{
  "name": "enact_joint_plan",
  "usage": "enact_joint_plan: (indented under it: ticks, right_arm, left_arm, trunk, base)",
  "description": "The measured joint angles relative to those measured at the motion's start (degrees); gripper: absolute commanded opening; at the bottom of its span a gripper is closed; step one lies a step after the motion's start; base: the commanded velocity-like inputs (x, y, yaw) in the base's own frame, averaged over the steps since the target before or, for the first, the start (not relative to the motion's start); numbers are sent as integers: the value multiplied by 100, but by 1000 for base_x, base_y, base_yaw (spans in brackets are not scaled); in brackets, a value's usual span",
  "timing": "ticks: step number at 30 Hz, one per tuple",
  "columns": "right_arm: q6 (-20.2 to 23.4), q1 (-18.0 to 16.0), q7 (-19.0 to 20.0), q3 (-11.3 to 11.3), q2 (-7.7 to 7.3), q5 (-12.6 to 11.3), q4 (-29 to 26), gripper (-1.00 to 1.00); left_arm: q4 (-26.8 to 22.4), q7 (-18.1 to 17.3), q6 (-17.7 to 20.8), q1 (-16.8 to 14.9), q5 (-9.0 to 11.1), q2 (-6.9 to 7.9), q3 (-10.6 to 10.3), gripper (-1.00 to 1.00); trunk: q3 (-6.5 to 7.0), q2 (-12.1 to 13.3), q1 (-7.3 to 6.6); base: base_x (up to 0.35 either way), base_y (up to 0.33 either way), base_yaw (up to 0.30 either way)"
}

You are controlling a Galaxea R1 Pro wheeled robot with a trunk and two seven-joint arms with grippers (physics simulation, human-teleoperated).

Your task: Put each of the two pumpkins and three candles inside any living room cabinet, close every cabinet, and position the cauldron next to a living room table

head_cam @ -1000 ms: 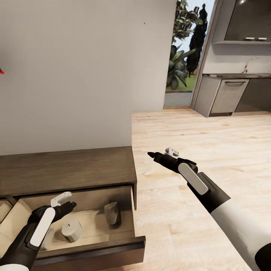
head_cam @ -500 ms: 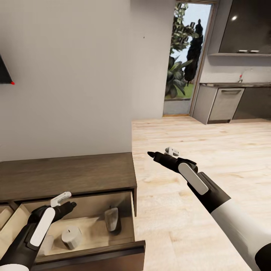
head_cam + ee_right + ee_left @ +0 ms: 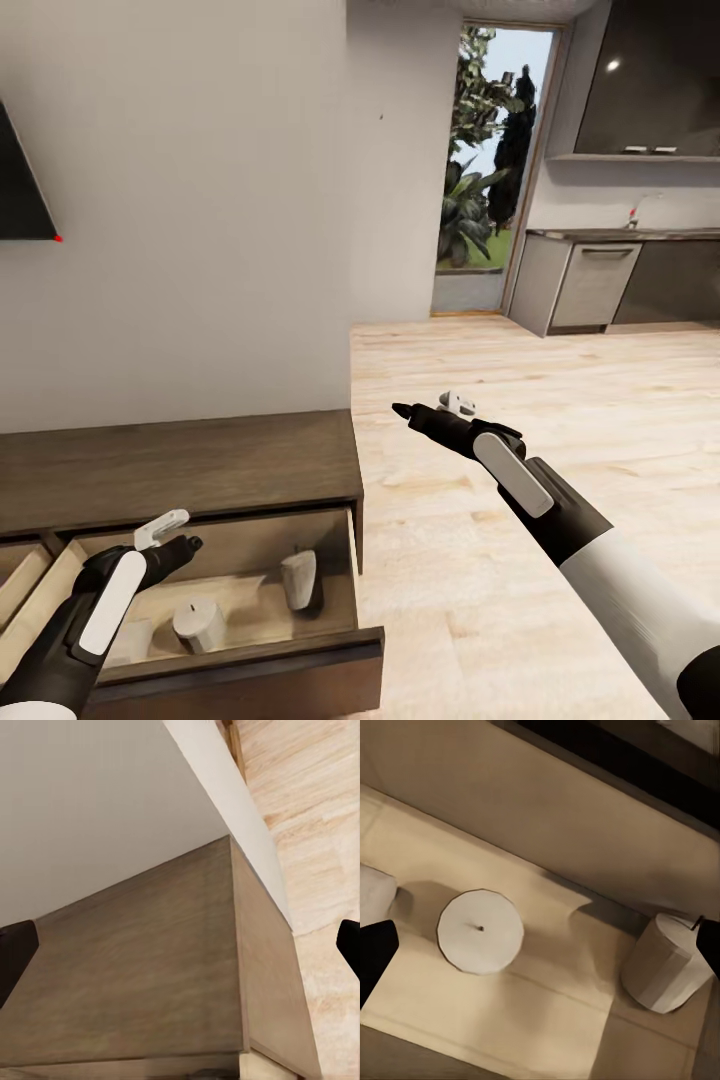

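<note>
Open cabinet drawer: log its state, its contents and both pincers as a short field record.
drawer state: pulled out of the cabinet, open drawer
upright candle: stands on the drawer floor, wick up
leaning candle: tilted near the drawer's right wall
third candle: pale edge partly hidden behind the left arm
left pincer: open, empty, above the drawer
right pincer: cannot tell if open, holding nothing, over the wooden floor
pumpkins in drawer: none seen
</note>
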Motion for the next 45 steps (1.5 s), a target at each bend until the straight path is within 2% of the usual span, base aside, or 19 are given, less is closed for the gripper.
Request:
enact_joint_plan:
  ticks: [9, 45]
  right_arm:
    - [-1, 5, 1, 0, 0, 0, -5, 100]
    - [-1, 1, 2, 15, 0, 0, -3, 100]
  left_arm:
    - [-1, 1, 1, 0, 0, 0, 6, 100]
    - [-2, 1, 2, 0, 0, 0, 7, 100]
  trunk:
    - [161, 361, -196]
    - [808, 1805, -986]
  base:
    - [-76, 33, 0]
    - [-288, 161, 0]
